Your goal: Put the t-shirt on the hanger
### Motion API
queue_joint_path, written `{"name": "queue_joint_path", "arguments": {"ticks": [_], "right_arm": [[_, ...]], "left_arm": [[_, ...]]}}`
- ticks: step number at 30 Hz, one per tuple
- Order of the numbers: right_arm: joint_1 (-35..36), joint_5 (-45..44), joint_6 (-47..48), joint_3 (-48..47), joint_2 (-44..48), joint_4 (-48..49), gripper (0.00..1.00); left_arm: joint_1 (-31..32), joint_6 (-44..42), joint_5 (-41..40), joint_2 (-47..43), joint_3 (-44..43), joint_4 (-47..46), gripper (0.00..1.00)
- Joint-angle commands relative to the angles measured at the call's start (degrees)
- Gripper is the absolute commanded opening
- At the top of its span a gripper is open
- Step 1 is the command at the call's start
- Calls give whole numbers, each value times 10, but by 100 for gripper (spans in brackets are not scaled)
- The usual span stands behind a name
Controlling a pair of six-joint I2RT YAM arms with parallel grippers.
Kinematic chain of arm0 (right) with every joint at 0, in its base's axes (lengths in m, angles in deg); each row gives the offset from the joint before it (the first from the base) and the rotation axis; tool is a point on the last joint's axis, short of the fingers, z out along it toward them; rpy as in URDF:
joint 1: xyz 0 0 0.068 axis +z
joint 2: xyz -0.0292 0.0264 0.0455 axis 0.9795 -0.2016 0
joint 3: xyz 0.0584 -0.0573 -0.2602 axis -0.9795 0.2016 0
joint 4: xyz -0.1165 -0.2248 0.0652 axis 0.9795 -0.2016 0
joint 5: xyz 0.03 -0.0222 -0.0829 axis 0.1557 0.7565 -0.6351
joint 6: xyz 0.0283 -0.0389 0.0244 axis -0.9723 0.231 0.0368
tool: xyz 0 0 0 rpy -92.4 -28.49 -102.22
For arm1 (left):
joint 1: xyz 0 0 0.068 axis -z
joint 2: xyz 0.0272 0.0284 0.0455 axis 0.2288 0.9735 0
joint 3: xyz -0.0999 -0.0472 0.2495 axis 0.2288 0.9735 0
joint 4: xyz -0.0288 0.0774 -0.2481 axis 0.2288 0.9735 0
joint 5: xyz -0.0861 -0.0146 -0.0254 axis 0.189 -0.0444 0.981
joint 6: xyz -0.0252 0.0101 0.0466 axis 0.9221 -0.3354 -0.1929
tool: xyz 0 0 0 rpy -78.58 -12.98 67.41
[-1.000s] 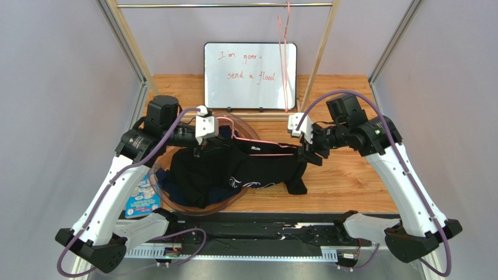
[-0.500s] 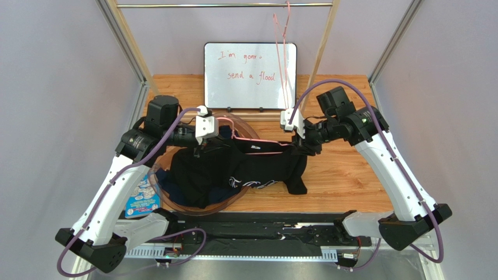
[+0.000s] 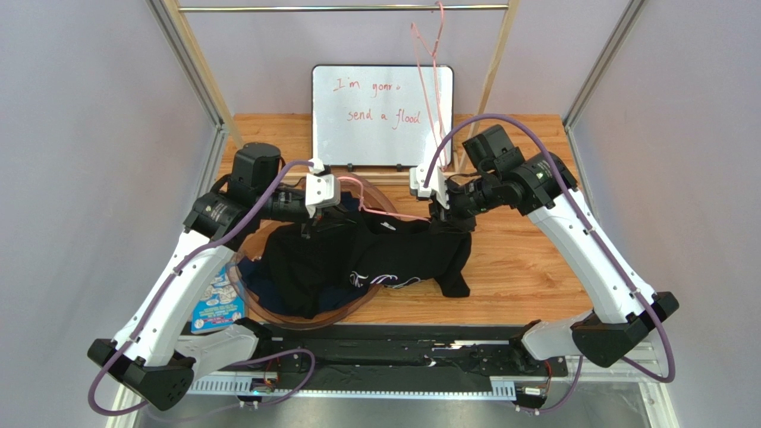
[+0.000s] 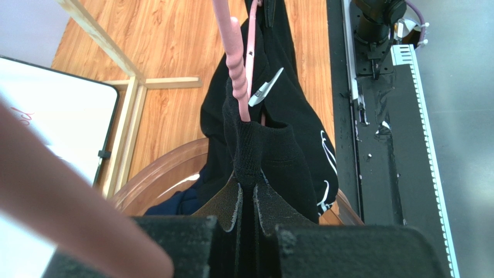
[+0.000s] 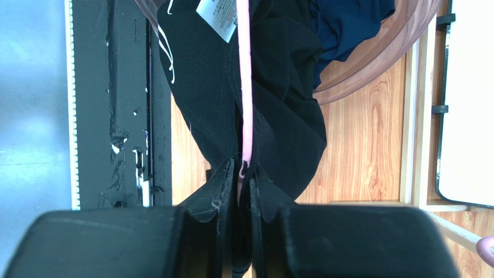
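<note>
**Operator:** What moved just now?

**Spotter:** Your right gripper slid in toward the centre of the frame, closer to your left gripper. Less bare pink wire shows between them than a second ago. I read that as the collar now covering the hanger's lower bar rather than the t-shirt spreading out, so the shoulder on that side isn't seated yet. (The spare hanger on the rail at the top has swung a little too.)

**Operator:** What are the grippers holding?

**Spotter:** Both are closed tight. In your left wrist view, the fingers pinch a ribbed fold of black cloth, probably the collar, with the hanger's twisted neck rising just above it. In your right wrist view, the fingers are pressed together on black fabric, and the pink wire runs straight down into the gap. I can't tell whether the pads grip the wire itself or only the cloth around it.

**Operator:** And where's the shirt?

**Spotter:** It hangs between your grippers in mid-frame. Its lower part drapes over the round tub at lower left and onto the table, with the script print facing up.
</note>
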Motion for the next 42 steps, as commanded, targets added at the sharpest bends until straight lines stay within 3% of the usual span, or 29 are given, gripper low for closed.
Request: {"name": "queue_joint_path", "arguments": {"ticks": [1,8,10,11,12,13,14,17,19,23,26,37,40,41,42], "right_arm": [[10,14,-5,-31,5,2,23],[11,1,-23,-33,14,-6,28],[8,-2,-16,-36,14,-17,41],[3,-2,-10,-35,23,-27,55],[-8,5,-10,-35,28,-30,75],[-13,7,-10,-36,35,-32,85],[-19,12,-11,-38,42,-40,91],[-42,26,-16,-44,59,-74,91],[-55,24,-17,-33,78,-85,88],[-75,14,-9,15,108,-86,61],[-83,17,-8,21,104,-85,52],[-83,35,6,9,72,-84,42],[-82,36,7,2,61,-87,23],[-82,41,6,-6,60,-88,7],[-80,43,3,-10,57,-87,3]], "left_arm": [[6,-1,10,-6,-18,-40,0],[5,-5,19,-3,-12,-40,0],[5,-6,19,0,-18,-39,0],[5,-7,17,0,-19,-36,0],[5,-9,16,0,-20,-35,0],[5,-11,13,0,-20,-33,0],[5,-14,12,0,-20,-30,0],[4,-14,14,0,-15,-27,0],[4,-13,13,-3,-14,-27,0],[4,-17,12,-4,-12,-22,0],[4,-16,14,-3,-15,-22,0],[4,-10,15,-4,-16,-22,0],[4,-11,14,-5,-16,-22,0],[4,-12,13,-5,-15,-22,0],[4,-13,13,-5,-15,-22,0]]}}
